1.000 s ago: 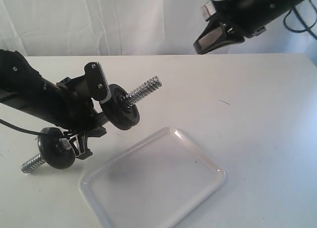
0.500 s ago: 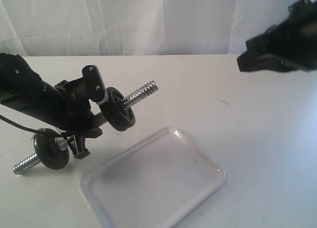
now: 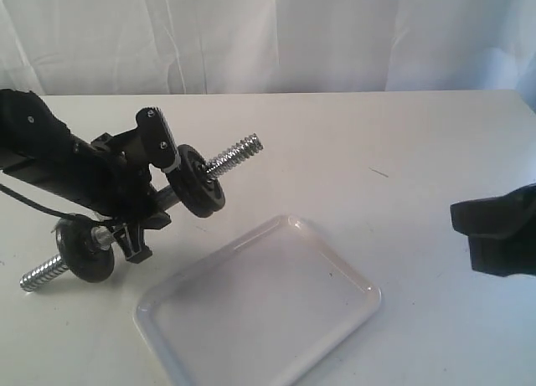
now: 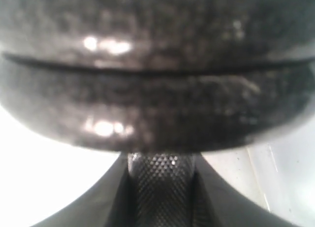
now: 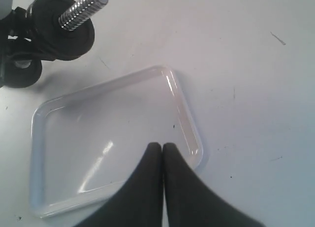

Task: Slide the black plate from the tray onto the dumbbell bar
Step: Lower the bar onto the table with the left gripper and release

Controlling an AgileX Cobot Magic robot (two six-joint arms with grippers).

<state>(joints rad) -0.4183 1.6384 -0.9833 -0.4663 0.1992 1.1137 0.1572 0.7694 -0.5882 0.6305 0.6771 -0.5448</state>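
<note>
black plate (image 3: 199, 182) is on the bar (image 3: 233, 156), not on the tray (image 3: 339, 256): centre hole over the coarse chrome thread, rim thick + rounded. left gripper (image 3: 144, 198) clamps the knurled mid-section. bar is tilted w/ free end up, prob. so the plate seats toward the fingers. 2nd disc (image 3: 84, 249) on the low end. right gripper (image 5: 158, 147) is clenched on nothing, off to the side of the glossy white tray.

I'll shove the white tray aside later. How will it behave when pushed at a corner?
The tray looks thin and holds nothing, so probably light; it should slide readily on the smooth table. Pushed at a corner, it would likely pivot rather than travel straight. Its glossy finish looks slippery.
</note>
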